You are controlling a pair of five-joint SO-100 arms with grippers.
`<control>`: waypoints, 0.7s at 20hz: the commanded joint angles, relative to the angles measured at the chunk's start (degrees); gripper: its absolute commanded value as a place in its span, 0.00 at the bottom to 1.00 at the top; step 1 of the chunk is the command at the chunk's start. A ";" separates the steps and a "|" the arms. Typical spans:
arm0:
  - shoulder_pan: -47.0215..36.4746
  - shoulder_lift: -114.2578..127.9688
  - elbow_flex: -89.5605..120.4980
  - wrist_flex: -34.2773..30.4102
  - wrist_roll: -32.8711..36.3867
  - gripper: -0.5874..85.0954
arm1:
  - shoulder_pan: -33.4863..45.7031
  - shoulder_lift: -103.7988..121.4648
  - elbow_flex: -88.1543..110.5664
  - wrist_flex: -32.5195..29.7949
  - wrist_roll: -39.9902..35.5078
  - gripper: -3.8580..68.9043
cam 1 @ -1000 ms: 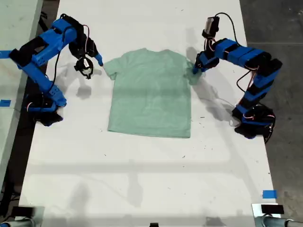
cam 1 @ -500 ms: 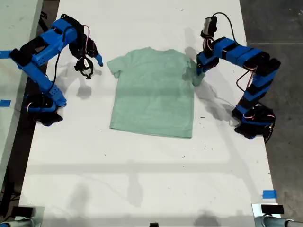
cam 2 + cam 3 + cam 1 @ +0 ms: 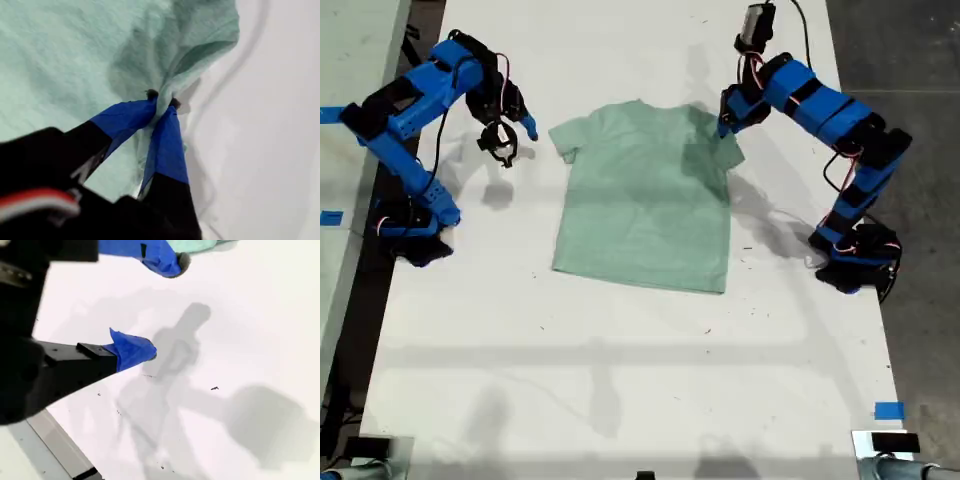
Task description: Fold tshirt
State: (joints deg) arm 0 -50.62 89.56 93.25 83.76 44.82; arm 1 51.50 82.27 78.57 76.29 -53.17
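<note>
My first gripper (image 3: 161, 100) had the tshirt (image 3: 642, 200) sleeve pinched; second gripper (image 3: 165, 307) hung wide. Best carry that sleeve inward slowly.

Two arms of bright blue printed segments with black servos and bases. Thin dark cables looping along each. Blue-tipped fingers (image 3: 167, 140) on black gripper bodies.

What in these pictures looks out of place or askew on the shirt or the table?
One sleeve of the tshirt, at the exterior view's right, is bunched and lifted, pinched by my first gripper. The rest lies flat on the white table. My second gripper hangs open beside the other sleeve.
</note>
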 commanded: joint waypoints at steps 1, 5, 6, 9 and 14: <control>1.67 0.09 -3.69 -0.35 -0.79 0.24 | -4.75 -1.14 -10.02 1.14 4.39 0.03; 2.37 -0.26 -3.69 -1.05 -1.32 0.24 | -10.81 -11.34 -21.53 -0.35 9.49 0.03; 2.55 -0.26 -3.69 -1.14 -1.49 0.24 | -11.69 -14.24 -23.55 -1.76 10.11 0.03; 3.25 -0.35 -3.69 -1.58 -1.85 0.25 | -13.45 -22.15 -26.02 -8.70 12.04 0.03; 3.34 -0.62 -4.04 -1.76 -2.11 0.25 | -15.21 -32.08 -37.00 -5.45 15.21 0.47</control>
State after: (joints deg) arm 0 -48.16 88.68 93.16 82.27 43.33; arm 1 37.27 48.78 49.31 68.82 -39.11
